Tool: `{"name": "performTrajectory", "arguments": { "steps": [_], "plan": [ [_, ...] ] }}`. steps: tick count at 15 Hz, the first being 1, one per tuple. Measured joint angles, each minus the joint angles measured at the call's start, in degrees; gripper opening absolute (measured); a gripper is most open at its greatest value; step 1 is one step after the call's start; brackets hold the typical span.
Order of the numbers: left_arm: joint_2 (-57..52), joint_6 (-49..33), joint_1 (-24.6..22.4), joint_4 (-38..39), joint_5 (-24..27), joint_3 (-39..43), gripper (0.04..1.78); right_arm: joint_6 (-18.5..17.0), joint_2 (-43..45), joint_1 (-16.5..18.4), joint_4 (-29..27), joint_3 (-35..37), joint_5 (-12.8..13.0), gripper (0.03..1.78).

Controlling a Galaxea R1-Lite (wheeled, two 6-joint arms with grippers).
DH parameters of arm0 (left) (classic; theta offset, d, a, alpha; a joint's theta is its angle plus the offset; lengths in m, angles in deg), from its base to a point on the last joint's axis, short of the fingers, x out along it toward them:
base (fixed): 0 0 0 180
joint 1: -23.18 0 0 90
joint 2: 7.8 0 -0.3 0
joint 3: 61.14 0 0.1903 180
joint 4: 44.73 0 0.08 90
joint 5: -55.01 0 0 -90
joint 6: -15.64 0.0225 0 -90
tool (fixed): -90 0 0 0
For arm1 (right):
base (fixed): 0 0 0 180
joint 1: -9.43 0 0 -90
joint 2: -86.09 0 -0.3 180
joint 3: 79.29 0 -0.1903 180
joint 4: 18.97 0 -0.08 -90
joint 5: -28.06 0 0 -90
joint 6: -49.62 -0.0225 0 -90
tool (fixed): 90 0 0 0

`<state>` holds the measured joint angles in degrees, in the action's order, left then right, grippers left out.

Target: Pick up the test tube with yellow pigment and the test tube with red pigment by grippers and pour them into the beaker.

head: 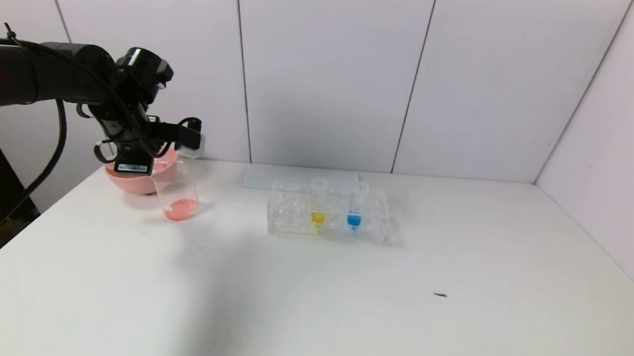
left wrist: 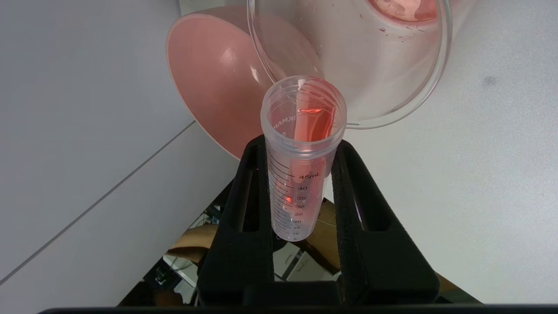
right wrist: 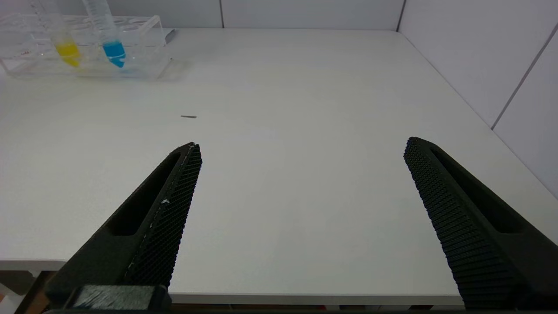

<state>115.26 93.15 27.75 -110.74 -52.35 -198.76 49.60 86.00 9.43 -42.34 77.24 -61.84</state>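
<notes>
My left gripper (left wrist: 301, 144) is shut on the test tube with red pigment (left wrist: 296, 183), a clear graduated tube. It is tipped mouth-first over the rim of the beaker (left wrist: 392, 83), with a thin red film still inside the tube. The beaker (head: 180, 192) stands at the table's far left and holds red-pink liquid at its bottom. The test tube with yellow pigment (head: 319, 202) stands upright in a clear rack (head: 291, 218) at mid table. My right gripper (right wrist: 301, 146) hangs open and empty above the table's front edge, far from the rack.
A pink bowl (head: 133, 177) sits right behind the beaker, under my left arm. A blue-liquid tube (head: 355, 206) stands in the rack beside the yellow one. A flat pale sheet (head: 272, 177) lies behind the rack. A small dark speck (head: 441, 295) lies on the table.
</notes>
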Motion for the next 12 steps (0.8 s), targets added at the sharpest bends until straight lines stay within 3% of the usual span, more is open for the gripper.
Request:
{"name": "performTrajectory", "arguments": {
  "steps": [12],
  "plan": [
    [0.01,1.65,0.52,-0.18,-0.55,0.00,0.43,0.00,0.00,0.00,0.00,0.00,-0.02,1.70]
  ]
}}
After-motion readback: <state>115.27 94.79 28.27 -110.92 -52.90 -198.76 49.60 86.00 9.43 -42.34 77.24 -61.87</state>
